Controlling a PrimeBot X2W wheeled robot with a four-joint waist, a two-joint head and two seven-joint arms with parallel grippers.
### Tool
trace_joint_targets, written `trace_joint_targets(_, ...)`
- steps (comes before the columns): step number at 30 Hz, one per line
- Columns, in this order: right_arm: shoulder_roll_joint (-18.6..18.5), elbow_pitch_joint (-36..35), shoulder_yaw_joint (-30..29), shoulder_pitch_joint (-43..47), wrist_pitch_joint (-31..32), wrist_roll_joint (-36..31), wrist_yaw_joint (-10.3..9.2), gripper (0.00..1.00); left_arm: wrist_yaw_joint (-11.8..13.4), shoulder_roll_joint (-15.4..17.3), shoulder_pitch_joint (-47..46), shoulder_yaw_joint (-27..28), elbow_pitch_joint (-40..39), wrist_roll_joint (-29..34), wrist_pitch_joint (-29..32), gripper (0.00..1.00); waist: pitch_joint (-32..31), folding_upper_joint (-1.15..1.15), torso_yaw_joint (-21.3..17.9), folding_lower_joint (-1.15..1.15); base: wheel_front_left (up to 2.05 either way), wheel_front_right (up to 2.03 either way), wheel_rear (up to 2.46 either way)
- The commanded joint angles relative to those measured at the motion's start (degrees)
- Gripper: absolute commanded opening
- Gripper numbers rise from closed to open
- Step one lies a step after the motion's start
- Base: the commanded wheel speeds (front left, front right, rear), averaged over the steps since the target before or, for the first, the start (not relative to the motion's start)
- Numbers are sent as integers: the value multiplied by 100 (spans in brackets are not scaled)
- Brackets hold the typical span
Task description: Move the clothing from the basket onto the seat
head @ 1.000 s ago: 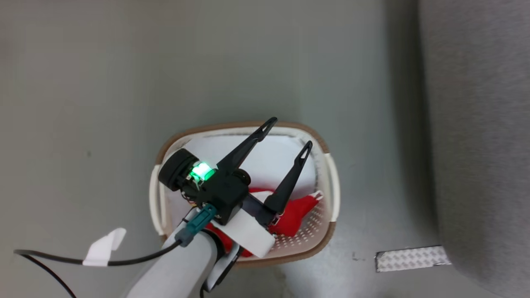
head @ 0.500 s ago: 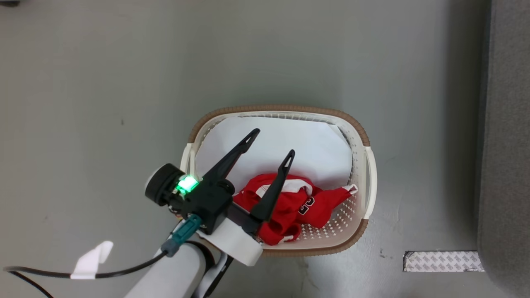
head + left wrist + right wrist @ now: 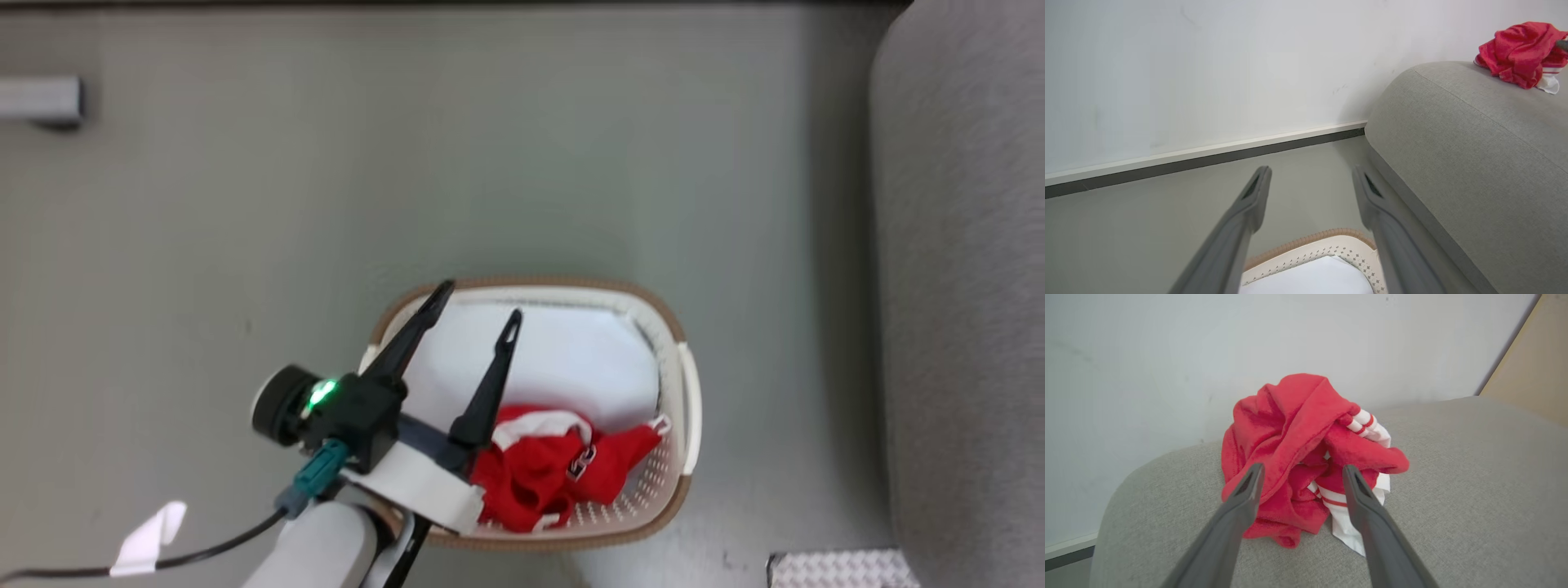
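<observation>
**Basket** (image 3: 531, 284): oval, cream, brown rim, standing on the grey floor. All places below are given relative to it.

**Contents:** the clothing (image 3: 543, 478), red with white trim and a number print, is bunched in the basket's near end, toward its right wall. A flat white sheet (image 3: 571, 363) covers the far end.

**Off the basket's right handle, a strip of floor between:** the seat (image 3: 963, 286), light grey. On its top, well apart from the basket, lies a second red garment (image 3: 1290, 416), crumpled, with white stripes showing.

**Left gripper** (image 3: 479, 300): over the basket's left half, fingers spread, nothing between them. The tips reach toward the far rim. The finger roots overlap the clothing's left edge, but contact cannot be told.

**Right gripper** (image 3: 1302, 469): away from the basket, over the seat. Its fingers are spread and point at the second red garment, which looks unheld.

**Step, as judged:** one piece is on the seat and the basket piece is not yet grasped — the left arm is at its approach.

**Next move calls for:**
- bringing the tips toward the basket's near end and down into the bunch
- closing on red cloth only, not the sheet
- lifting clear of the rim before any carry toward the seat
</observation>
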Motion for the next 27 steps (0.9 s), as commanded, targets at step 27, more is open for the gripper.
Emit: trace_joint_targets(27,2146,-4652,2260,4993,-1,462,-1,100,227,-108,2602,1907,187,-249,-325,100,-3145,0,135,1,0,0,0)
